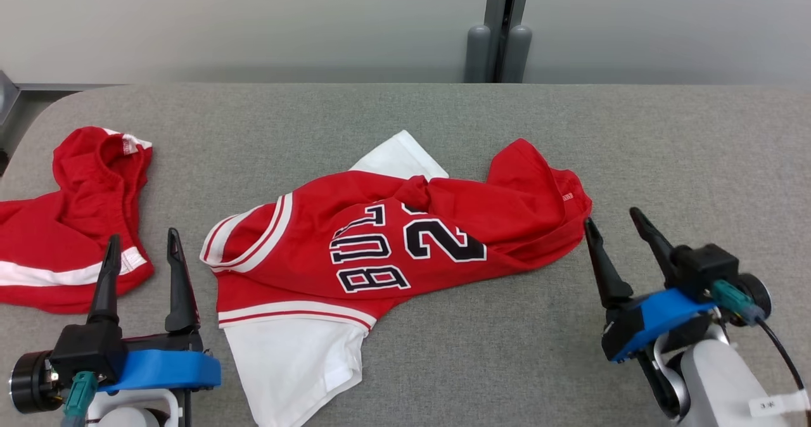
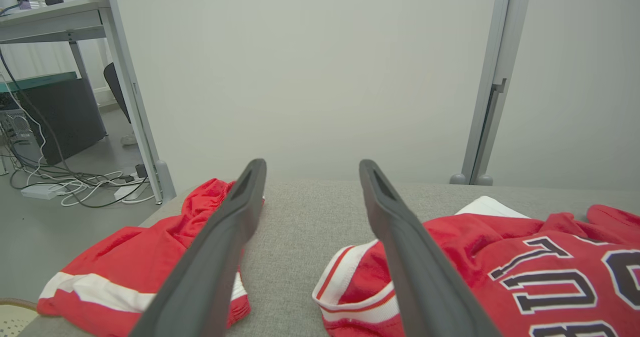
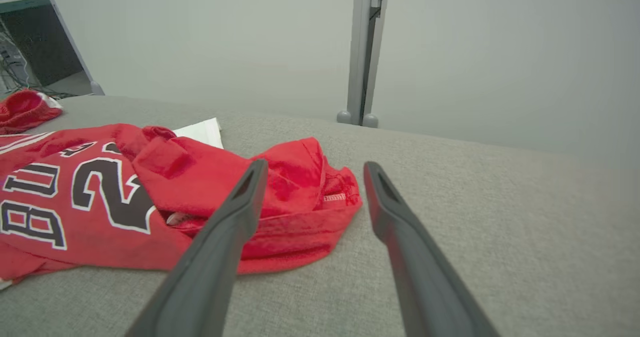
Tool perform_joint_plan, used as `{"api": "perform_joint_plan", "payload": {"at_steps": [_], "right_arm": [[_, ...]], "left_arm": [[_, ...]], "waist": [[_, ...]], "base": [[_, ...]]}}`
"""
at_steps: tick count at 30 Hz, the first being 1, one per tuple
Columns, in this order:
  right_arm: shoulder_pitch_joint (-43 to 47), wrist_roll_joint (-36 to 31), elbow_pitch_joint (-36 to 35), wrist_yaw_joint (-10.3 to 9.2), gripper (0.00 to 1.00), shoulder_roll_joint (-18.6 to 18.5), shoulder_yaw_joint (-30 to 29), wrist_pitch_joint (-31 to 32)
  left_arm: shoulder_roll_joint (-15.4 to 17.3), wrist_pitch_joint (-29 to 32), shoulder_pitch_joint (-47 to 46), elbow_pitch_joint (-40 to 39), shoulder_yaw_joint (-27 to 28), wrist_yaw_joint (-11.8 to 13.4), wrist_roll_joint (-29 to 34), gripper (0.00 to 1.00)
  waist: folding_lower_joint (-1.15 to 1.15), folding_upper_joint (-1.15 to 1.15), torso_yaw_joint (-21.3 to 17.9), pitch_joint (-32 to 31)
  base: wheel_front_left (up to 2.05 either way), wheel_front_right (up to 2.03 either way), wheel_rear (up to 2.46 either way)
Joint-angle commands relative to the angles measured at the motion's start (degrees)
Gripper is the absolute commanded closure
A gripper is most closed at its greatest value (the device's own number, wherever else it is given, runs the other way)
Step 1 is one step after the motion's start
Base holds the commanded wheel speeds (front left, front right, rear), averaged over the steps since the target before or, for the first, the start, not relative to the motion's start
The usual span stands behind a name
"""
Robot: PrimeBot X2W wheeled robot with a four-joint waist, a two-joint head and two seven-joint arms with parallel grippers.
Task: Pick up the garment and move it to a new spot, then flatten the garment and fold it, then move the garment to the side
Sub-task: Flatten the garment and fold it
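Fingers (image 1: 179,281) apart on left gripper (image 1: 142,234) and right gripper (image 1: 611,215), jersey (image 1: 304,249) between.

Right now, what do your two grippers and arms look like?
Both the left gripper and right gripper have two long dark fingers, a blue plastic bracket and a teal plug. The right pale forearm carries a white label and black cable.

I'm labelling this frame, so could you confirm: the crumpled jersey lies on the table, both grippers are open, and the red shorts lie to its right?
Not quite: the red shorts lie to the left of the jersey, not its right, as the head view shows. The jersey is crumpled on the table, and the left gripper and right gripper are open.
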Motion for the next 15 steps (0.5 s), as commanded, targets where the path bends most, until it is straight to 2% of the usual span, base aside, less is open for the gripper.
{"api": "perform_joint_plan", "payload": {"at_steps": [1, 7, 8, 15], "right_arm": [[-2.64, -0.67, 0.94, 0.01, 0.0, -1.59, 2.45, 1.9], [-7.28, -0.03, 6.0, 0.01, 0.0, -4.91, 8.61, 6.6], [-8.4, 0.37, 8.95, 0.01, 0.0, -6.21, 11.16, 8.12], [-12.86, -0.36, 16.18, 0.01, 0.0, -9.5, 17.33, 8.71]], "left_arm": [[-0.25, -0.28, -0.71, -0.05, 0.05, -0.36, 0.52, 0.0], [-1.04, -0.28, -1.49, 0.13, -0.32, -0.89, 0.9, 0.0], [-1.29, -0.28, -1.66, 0.15, -0.56, -0.93, 0.98, 0.0], [-1.82, -0.29, -2.18, 0.53, -0.71, -1.34, 0.83, 0.0]], "waist": [[0.0, 0.0, 0.58, 0.21], [0.0, 0.0, 2.38, 0.58], [0.0, 0.0, 3.21, 0.76], [0.0, 0.0, 4.98, 1.7]], "base": [[0.0, 0.0, 0.0], [0.0, 0.0, 0.0], [0.0, 0.0, 0.0], [0.0, 0.0, 0.0]]}}
